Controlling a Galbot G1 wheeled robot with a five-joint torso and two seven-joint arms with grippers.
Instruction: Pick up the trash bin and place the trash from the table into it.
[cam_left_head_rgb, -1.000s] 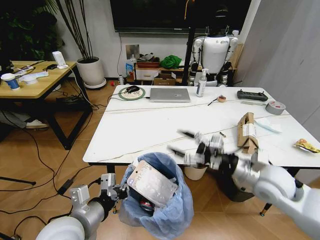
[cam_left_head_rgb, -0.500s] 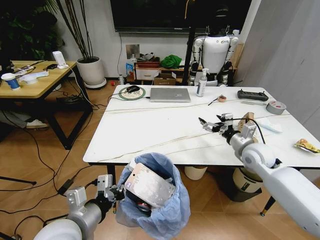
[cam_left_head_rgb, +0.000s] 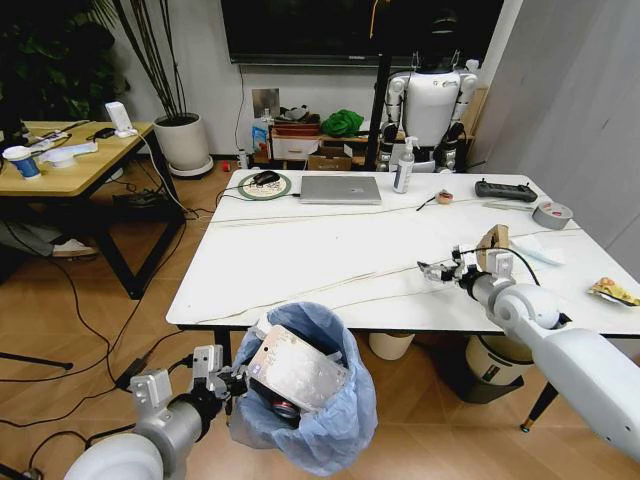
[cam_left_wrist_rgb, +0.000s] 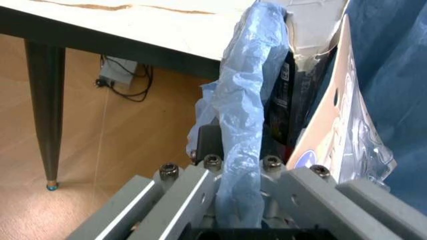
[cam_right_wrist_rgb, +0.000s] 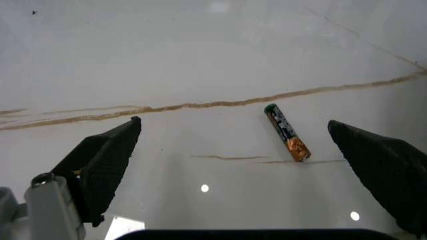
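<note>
Battery (cam_right_wrist_rgb: 287, 132), apparently trash, lies between the released right hand's (cam_right_wrist_rgb: 243, 155) fingers (cam_right_wrist_rgb: 107, 160).

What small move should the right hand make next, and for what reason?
Probably lower straight down and close. The right hand hovers open above the table, and in the right wrist view a small battery lies on the surface between the spread fingers, not yet touched. The left hand grips the trash bin by its bag rim.
</note>
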